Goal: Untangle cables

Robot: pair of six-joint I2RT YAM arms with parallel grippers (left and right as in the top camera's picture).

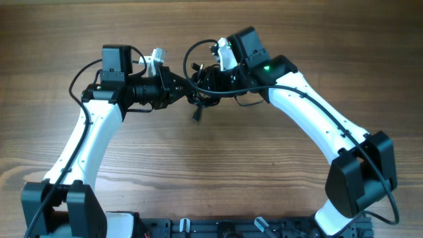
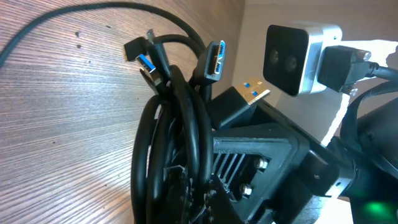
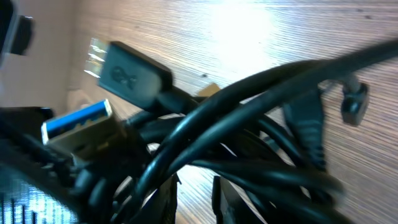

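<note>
Left gripper (image 1: 188,91) is pressed shut, pinching the tangled bundle of thin black plug-ended cables (image 1: 197,107). Right gripper (image 1: 207,81) touches the same bundle, its grip unclear.

Lost from overhead inside the tangled cables (image 1: 200,89): fingertips of the left gripper (image 1: 188,90) and the right gripper (image 1: 209,80). Cut off by the lower edge in the left wrist view: loops of the cables. Blurred, too close in the right wrist view: a blue plug (image 3: 78,121).
</note>
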